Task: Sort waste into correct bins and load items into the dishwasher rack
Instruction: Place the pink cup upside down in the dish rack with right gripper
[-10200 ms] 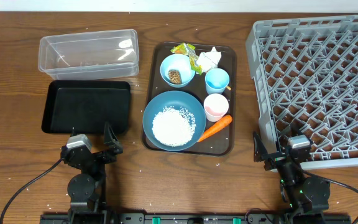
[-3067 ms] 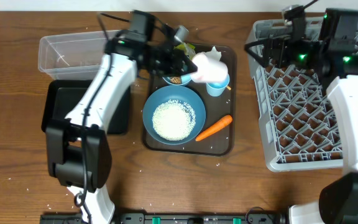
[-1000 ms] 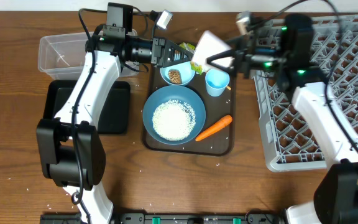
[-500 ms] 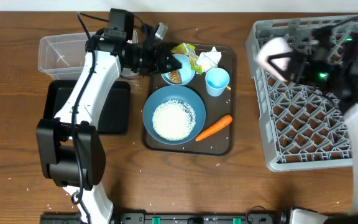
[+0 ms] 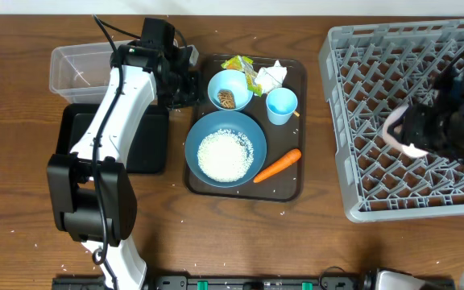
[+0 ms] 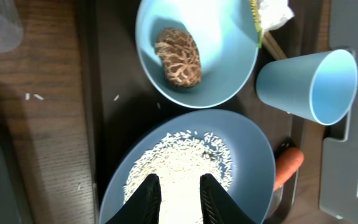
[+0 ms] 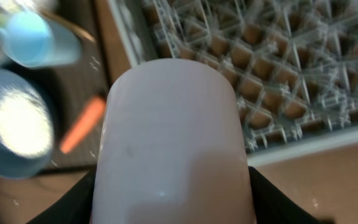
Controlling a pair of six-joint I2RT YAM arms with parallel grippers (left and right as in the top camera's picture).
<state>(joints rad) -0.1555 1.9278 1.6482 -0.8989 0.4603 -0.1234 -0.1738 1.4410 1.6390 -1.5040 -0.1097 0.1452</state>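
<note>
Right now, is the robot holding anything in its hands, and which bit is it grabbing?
Yes. The right hand holds the white-pink cup by its sides, one finger on each side, over the dishwasher rack. The left hand is open and empty.

Open table strip (image 5: 316, 137) between tray (image 5: 289, 187), rack (image 5: 361, 97)

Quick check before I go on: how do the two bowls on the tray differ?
The large bowl is clearly wider than the small bowl. The large bowl holds a heap of white rice; the small bowl holds a single brown lump. The large bowl is a deeper blue, the small bowl paler. Both are round, stand upright with mouths up, and sit on the brown tray.
</note>
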